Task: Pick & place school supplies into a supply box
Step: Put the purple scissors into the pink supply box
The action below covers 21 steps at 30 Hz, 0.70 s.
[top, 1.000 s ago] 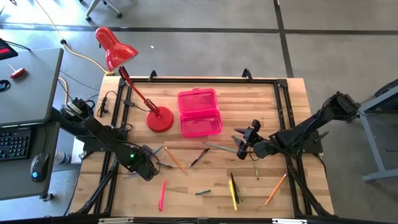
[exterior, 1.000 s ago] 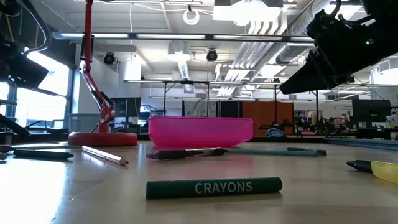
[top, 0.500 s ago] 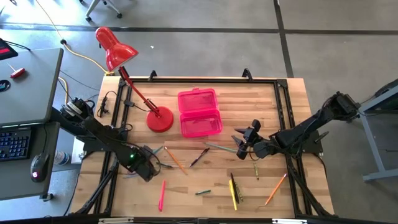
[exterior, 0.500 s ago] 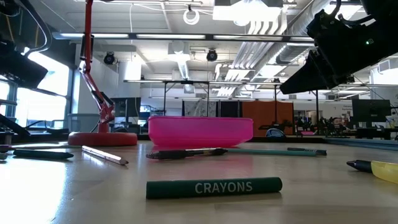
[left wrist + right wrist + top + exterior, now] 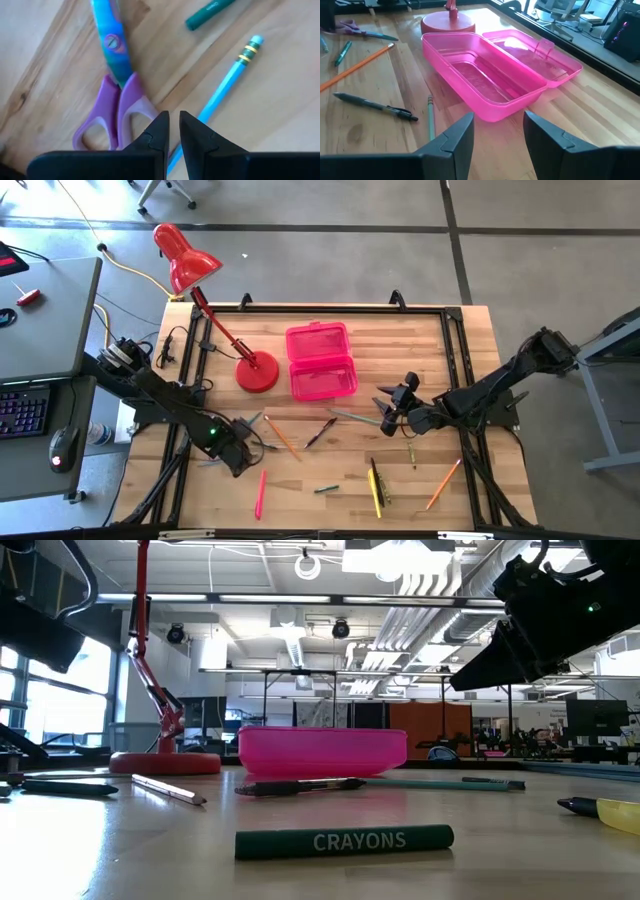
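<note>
Left pincer (image 5: 173, 131) nearly together, empty, above scissors (image 5: 116, 95) and blue pencil (image 5: 226, 85). Right pincer (image 5: 499, 131) apart, facing open box (image 5: 485, 82).

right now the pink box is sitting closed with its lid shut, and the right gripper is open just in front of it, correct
Not quite. The pink box is open, its hinged lid folded back flat on the table and the tray empty, as the right wrist view shows. The right gripper is indeed open just in front of it.
</note>
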Tool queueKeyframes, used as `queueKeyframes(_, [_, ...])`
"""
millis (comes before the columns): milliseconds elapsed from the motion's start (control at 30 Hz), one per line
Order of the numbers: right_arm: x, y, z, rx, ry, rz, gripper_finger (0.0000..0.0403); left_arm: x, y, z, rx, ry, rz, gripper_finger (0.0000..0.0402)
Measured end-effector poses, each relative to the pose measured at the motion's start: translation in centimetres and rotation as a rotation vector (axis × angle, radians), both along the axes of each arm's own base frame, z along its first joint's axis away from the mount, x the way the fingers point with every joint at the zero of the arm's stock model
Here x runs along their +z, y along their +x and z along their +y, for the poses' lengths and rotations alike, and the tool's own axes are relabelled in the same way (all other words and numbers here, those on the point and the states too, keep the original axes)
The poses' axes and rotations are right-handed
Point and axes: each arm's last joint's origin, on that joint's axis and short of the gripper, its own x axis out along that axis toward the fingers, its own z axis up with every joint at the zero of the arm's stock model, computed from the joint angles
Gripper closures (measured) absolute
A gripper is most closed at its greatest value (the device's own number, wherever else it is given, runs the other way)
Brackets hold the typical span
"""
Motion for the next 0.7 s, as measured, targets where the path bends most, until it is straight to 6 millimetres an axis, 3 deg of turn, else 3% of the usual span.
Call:
queueKeyframes(367, [0.01, 0.00, 0.00, 0.013, -0.027, 0.015, 0.0253, 0.05, 0.07, -0.04, -0.030, -0.001, -0.008, 0.0328])
queueKeyframes(700, [0.00, 0.01, 0.02, 0.013, -0.011, 0.009, 0.0253, 0.07, -0.72, 0.20, -0.072, -0.035, 0.115, 0.0328])
